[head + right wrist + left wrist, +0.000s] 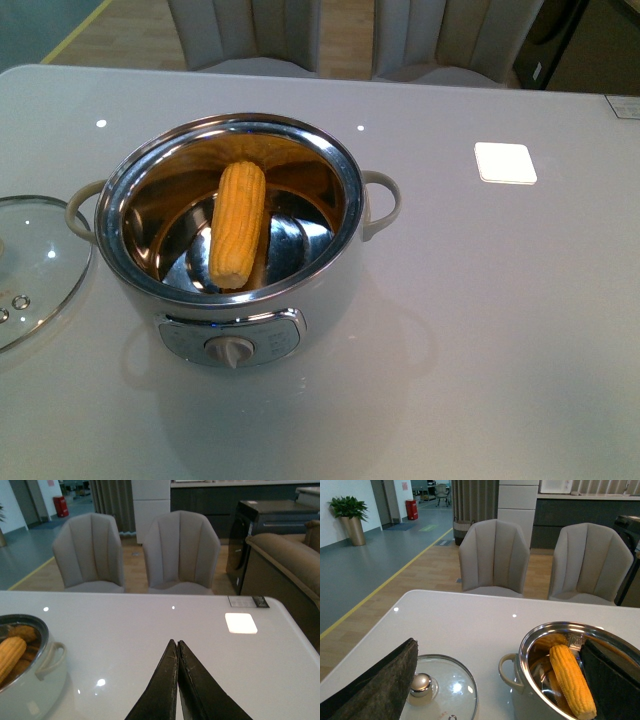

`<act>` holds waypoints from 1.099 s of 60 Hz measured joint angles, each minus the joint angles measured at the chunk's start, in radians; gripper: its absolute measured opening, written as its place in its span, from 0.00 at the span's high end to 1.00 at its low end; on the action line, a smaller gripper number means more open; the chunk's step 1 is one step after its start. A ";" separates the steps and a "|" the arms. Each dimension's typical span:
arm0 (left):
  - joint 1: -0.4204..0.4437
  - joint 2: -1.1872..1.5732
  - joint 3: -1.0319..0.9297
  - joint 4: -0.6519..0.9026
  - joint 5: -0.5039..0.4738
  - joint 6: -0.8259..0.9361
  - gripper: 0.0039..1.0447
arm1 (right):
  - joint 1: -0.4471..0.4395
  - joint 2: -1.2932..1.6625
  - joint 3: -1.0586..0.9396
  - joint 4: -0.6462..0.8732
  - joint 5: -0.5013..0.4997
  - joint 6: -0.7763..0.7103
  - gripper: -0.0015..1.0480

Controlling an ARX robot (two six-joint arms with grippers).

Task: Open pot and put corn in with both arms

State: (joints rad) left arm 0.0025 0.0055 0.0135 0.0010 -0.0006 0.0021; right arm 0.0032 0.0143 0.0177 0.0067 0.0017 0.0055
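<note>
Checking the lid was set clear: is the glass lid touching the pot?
Apart. The front view shows bare table between the glass lid and the pot.

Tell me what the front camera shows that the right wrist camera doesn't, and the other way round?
Only the front view shows the glass lid lying on the table left of the pot and the pot's control knob. Only the right wrist view shows the right gripper, shut with nothing in it, and a brown sofa. Both show the pot with the corn inside, the white square pad and two chairs behind the table.
</note>
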 joint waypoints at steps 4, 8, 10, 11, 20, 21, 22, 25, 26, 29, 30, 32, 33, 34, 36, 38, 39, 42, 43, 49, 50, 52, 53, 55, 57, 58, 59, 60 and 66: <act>0.000 0.000 0.000 0.000 0.000 0.000 0.06 | 0.000 -0.005 0.000 -0.003 0.001 0.000 0.98; 0.000 0.000 0.000 0.000 0.000 0.000 0.06 | 0.000 -0.006 0.000 -0.004 0.000 0.000 0.98; 0.000 0.000 0.000 0.000 0.000 0.000 0.06 | 0.000 -0.007 0.000 -0.005 0.000 0.000 0.98; 0.000 0.000 0.000 0.000 0.000 0.000 0.06 | 0.000 -0.007 0.000 -0.005 0.000 0.000 0.98; 0.000 0.000 0.000 0.000 0.000 0.000 0.06 | 0.000 -0.008 0.000 -0.005 0.000 0.000 0.98; 0.000 0.000 0.000 0.000 0.000 0.000 0.06 | 0.000 -0.008 0.000 -0.005 0.000 0.000 0.98; 0.000 0.000 0.000 0.000 0.000 0.000 0.06 | 0.000 -0.008 0.000 -0.005 0.000 0.000 0.98; 0.000 0.000 0.000 0.000 0.000 0.000 0.06 | 0.000 -0.008 0.000 -0.005 0.000 -0.002 0.90; 0.000 0.000 0.000 0.000 0.000 0.000 0.06 | 0.000 -0.008 0.000 -0.005 0.000 -0.001 0.88; 0.000 0.000 0.000 0.000 0.000 0.000 0.06 | 0.000 -0.008 0.000 -0.005 0.000 -0.001 0.80; 0.000 0.000 0.000 0.000 0.000 0.000 0.06 | 0.000 -0.008 0.000 -0.005 0.000 -0.002 0.77; 0.000 0.000 0.000 0.000 0.000 0.000 0.06 | 0.000 -0.008 0.000 -0.005 0.000 -0.002 0.72; 0.000 0.000 0.000 0.000 0.000 0.000 0.06 | 0.000 -0.008 0.000 -0.005 0.000 -0.001 0.68; 0.000 0.000 0.000 0.000 0.000 0.000 0.06 | 0.000 -0.008 0.000 -0.005 0.000 -0.002 0.65; 0.000 0.000 0.000 0.000 0.000 0.000 0.06 | 0.000 -0.008 0.000 -0.005 0.000 -0.002 0.60; 0.000 0.000 0.000 0.000 0.000 0.000 0.06 | 0.000 -0.008 0.000 -0.005 0.000 -0.001 0.53; 0.000 0.000 0.000 0.000 0.000 0.000 0.06 | 0.000 -0.008 0.000 -0.005 0.000 -0.002 0.52; 0.000 0.000 0.000 0.000 0.000 0.000 0.06 | 0.000 -0.008 0.000 -0.005 0.000 -0.002 0.43; 0.000 0.000 0.000 0.000 0.000 0.000 0.06 | 0.000 -0.008 0.000 -0.005 0.000 -0.002 0.40; 0.000 0.000 0.000 0.000 0.000 0.000 0.06 | 0.000 -0.008 0.000 -0.005 0.000 -0.001 0.24; 0.000 0.000 0.000 0.000 0.000 0.000 0.06 | 0.000 -0.008 0.000 -0.005 0.000 -0.001 0.20; 0.000 0.000 0.000 0.000 0.000 0.000 0.06 | 0.000 -0.008 0.000 -0.005 0.000 -0.001 0.15; 0.000 0.000 0.000 0.000 0.000 0.000 0.06 | 0.000 -0.008 0.000 -0.005 0.000 -0.002 0.12; 0.000 0.000 0.000 0.000 0.000 0.000 0.06 | 0.000 -0.008 0.000 -0.005 0.000 -0.001 0.07; 0.000 0.000 0.000 0.000 0.000 0.000 0.06 | 0.000 -0.008 0.000 -0.005 0.000 -0.001 0.08; 0.000 0.000 0.000 0.000 0.000 0.000 0.06 | 0.000 -0.008 0.000 -0.005 0.000 -0.001 0.08; 0.000 0.000 0.000 0.000 0.000 0.000 0.06 | 0.000 -0.008 0.000 -0.005 0.000 -0.001 0.09; 0.000 0.000 0.000 0.000 0.000 0.000 0.06 | 0.000 -0.008 0.000 -0.005 0.000 -0.001 0.09; 0.000 0.000 0.000 0.000 0.000 0.000 0.06 | 0.000 -0.008 0.000 -0.005 0.000 -0.001 0.08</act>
State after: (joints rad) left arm 0.0025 0.0055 0.0135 0.0010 -0.0002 0.0025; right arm 0.0032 0.0063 0.0177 0.0013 0.0021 0.0044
